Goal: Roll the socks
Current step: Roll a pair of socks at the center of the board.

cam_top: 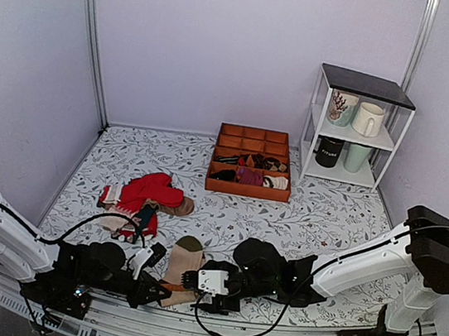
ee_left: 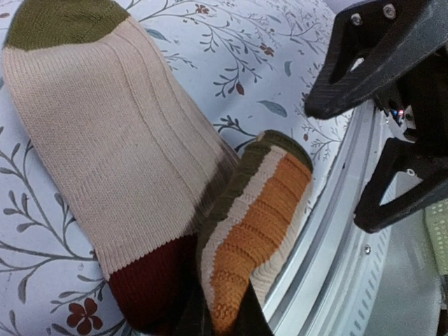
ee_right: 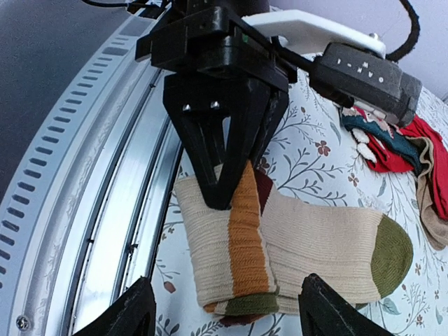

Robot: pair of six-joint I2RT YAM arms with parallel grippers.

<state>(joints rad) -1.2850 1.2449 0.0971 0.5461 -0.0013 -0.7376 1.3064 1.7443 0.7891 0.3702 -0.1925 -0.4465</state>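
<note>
The socks [ee_left: 105,140] were matt, ribbed knit cloth, soft and slightly fuzzy. The surface [ee_left: 210,42] looked like a smooth, matt printed covering. The left end effector [ee_right: 231,190] was matt black plastic, and the edge rail [ee_right: 105,175] was ridged metal with a dull sheen.

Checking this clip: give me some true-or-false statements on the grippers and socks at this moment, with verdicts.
1. The left gripper pinches the folded striped end of the beige sock. True.
2. The right gripper is shut on the beige sock. False: its jaws stand wide apart and hold nothing.
3. The beige sock lies in the orange tray. False: it lies on the table near the front edge.
4. The red socks lie loose on the table, outside the orange tray. True.
</note>
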